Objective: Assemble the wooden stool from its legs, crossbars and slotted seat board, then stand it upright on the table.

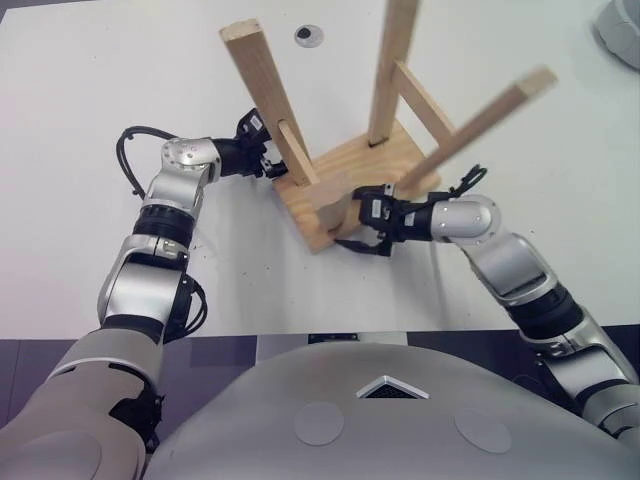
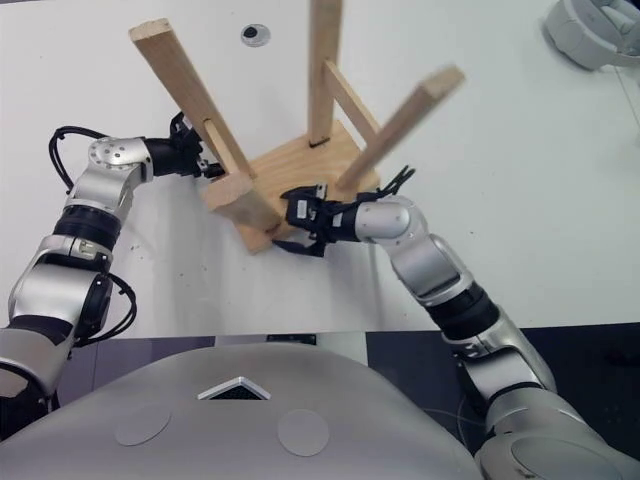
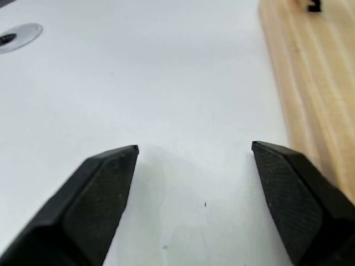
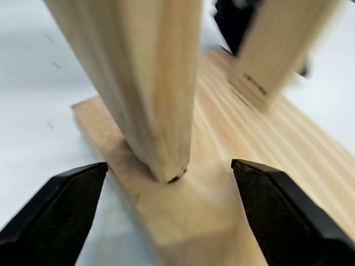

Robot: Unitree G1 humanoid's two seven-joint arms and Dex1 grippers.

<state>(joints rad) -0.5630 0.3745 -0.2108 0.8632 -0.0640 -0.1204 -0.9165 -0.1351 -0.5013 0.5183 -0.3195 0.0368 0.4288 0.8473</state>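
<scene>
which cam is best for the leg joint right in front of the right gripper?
Right wrist view: the leg meets the seat board close up, framed by the open right gripper. The eye views give that corner small, from above, crowded by the gripper. The left wrist view has the board's edge, not the joint.

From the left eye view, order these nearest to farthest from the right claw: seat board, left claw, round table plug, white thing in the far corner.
From the right claw:
1. Seat board, right beside it.
2. Left claw, at the opposite edge, left side.
3. Round table plug, far side, middle.
4. White thing, far right corner.
</scene>
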